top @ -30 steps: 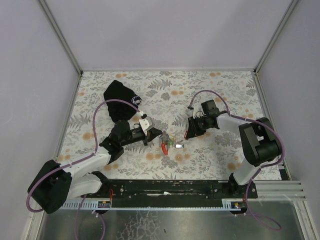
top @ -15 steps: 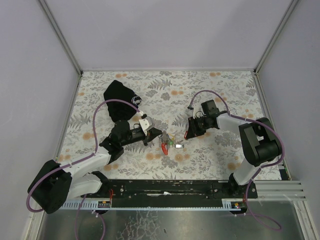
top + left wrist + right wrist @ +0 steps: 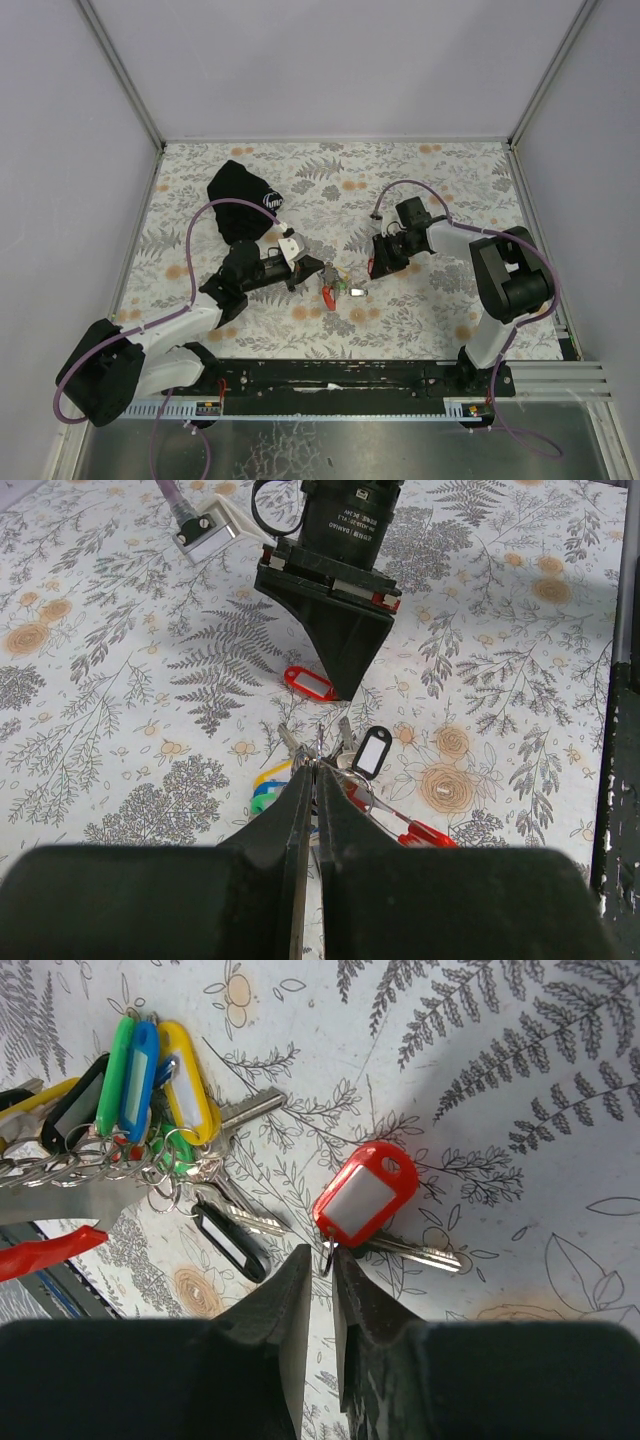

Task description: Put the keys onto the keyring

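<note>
L gripper is pinched shut on the keyring at the middle of the key bunch, w/ green, blue, yellow & black tags fanned round it. R gripper is just right of the bunch, jaws a narrow slit apart, tips astride the small loop of a lone red-tag key, which lies flat on the floral table apart from the bunch
</note>
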`<action>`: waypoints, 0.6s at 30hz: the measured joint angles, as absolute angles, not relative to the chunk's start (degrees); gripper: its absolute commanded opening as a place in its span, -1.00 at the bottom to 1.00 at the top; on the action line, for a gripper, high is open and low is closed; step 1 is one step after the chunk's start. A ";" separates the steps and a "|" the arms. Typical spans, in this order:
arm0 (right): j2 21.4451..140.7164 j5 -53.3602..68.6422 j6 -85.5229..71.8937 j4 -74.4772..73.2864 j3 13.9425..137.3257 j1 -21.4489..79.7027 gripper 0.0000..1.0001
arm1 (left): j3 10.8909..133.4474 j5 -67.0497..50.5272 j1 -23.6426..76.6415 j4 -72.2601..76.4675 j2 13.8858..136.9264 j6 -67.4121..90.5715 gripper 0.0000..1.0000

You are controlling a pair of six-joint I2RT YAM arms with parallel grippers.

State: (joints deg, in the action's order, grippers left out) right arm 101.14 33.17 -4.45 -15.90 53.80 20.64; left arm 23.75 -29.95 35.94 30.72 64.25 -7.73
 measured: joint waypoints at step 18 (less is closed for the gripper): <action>101.41 30.46 -3.57 -20.27 55.46 22.17 -0.86 | 23.75 -29.95 35.94 30.81 64.75 -7.73 -1.00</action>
State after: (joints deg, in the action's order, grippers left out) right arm 101.41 30.46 -3.57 -20.27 55.46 22.17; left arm 23.75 -29.95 35.94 30.81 64.75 -7.73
